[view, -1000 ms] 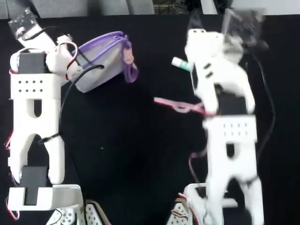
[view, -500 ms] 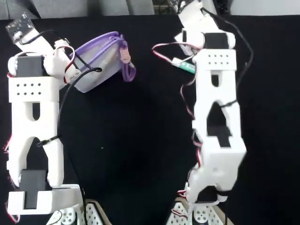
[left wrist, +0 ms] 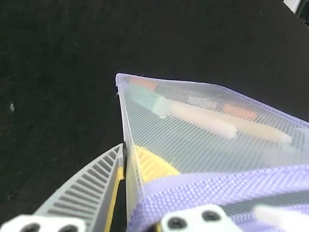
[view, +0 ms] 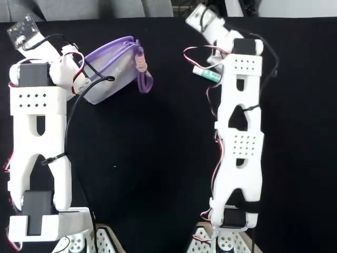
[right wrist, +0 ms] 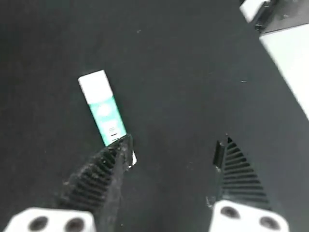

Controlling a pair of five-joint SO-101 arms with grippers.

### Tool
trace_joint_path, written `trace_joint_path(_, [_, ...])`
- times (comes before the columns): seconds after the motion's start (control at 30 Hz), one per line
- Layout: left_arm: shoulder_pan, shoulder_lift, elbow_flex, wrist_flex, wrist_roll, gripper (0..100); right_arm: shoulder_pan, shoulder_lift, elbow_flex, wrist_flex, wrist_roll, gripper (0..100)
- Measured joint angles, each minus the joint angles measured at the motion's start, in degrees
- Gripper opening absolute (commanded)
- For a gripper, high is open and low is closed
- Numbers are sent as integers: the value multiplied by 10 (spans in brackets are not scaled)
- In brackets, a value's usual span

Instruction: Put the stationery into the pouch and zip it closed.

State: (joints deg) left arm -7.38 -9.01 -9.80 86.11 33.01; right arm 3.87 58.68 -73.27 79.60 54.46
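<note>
The black table (view: 158,158) lies under both my arms, with pale grey room edge along its far side.

Everything here I place from the pouch (view: 110,68). It is clear ribbed plastic with a purple zip band (left wrist: 217,188) and sits toward the table's far left. My left gripper (left wrist: 126,159) is at the pouch's left end, pressed together on that end, with the clear wall pinched between a pale ribbed finger and a yellow pad. The pouch tilts up from that grip, its mouth edge raised. Through the wall of the pouch I see several pieces of stationery already inside: a long cream stick (left wrist: 203,118), an orange piece (left wrist: 239,112) beside it, and a pale green one nearer the pouch's far corner. I cannot tell how far the zip is drawn. At the pouch's right end hang a pink zip pull (view: 141,63) and a purple loop (view: 145,81).

Right of the pouch, well apart from it and past that loop, a green-and-white tube (view: 206,73) lies flat on the table, outside the pouch. My right gripper (right wrist: 176,145) hangs over the table there, fingers spread wide and holding nothing. One black ribbed fingertip (right wrist: 118,147) crosses the tube's (right wrist: 104,113) near end; I cannot tell whether it touches. The other finger stands off to the side away from the pouch.
</note>
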Motion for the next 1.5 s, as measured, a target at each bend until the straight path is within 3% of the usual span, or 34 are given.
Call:
trace_joint_path(0.33, [0, -2, 23, -21, 1, 30, 0, 144, -100, 16, 84, 279])
trace_joint_path(0.63, [-1, -3, 35, -33, 3, 30, 0, 235, -156, -40, 96, 277])
trace_joint_path(0.7, [-1, -3, 35, -33, 3, 30, -1, 244, -159, -54, 96, 242])
trace_joint_path(0.9, [-1, -3, 35, -33, 3, 30, -1, 255, -167, -59, 96, 10])
trace_joint_path(1.0, [-1, -3, 35, -33, 3, 30, 1, 253, -169, -62, 96, 20])
trace_joint_path(1.5, [-1, -3, 35, -33, 3, 30, 5, 135, -193, -17, -115, 11])
